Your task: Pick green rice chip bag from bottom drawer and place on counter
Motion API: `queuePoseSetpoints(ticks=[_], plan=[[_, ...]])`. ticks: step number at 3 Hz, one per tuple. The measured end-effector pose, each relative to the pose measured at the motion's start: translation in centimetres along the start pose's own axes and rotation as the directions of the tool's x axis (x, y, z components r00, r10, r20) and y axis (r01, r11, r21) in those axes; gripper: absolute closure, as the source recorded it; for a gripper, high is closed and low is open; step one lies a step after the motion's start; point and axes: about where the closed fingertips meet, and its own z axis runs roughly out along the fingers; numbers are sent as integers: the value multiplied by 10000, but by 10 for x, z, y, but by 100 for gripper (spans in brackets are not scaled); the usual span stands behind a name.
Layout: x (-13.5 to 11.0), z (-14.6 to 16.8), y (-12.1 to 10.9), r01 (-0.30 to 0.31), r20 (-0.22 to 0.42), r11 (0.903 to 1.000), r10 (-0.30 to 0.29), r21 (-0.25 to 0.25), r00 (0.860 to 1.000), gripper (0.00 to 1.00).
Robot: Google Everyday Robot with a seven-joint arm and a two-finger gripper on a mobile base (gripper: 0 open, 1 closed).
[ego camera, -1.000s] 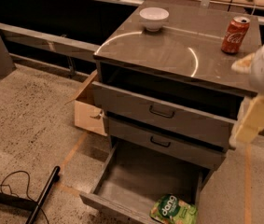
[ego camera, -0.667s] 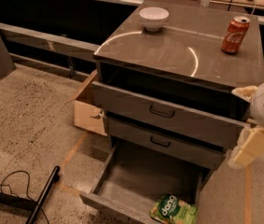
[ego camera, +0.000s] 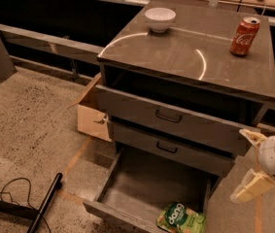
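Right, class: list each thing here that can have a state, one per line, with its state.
gripper: open, empty, right of the drawers
bottom drawer: pulled open
green rice chip bag: lying inside bottom drawer, near its front
top drawer: partly open
red soda can: upright on counter
white bowl: upright on counter

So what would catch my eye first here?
Probably the pulled-out bottom drawer, bare grey inside except for a green rice chip bag near its front edge. On the counter above stand a red Coca-Cola can and a white bowl. The pale gripper hangs open at the picture's right edge, clear of the bag.
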Motion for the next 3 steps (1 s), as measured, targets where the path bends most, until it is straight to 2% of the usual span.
queuePoseSetpoints(ticks=[2,3], plan=[[3,3,-1,-4,33,10000,4,43,10000,0],[41,36,9,-433,292,9990,429,138,9987,0]])
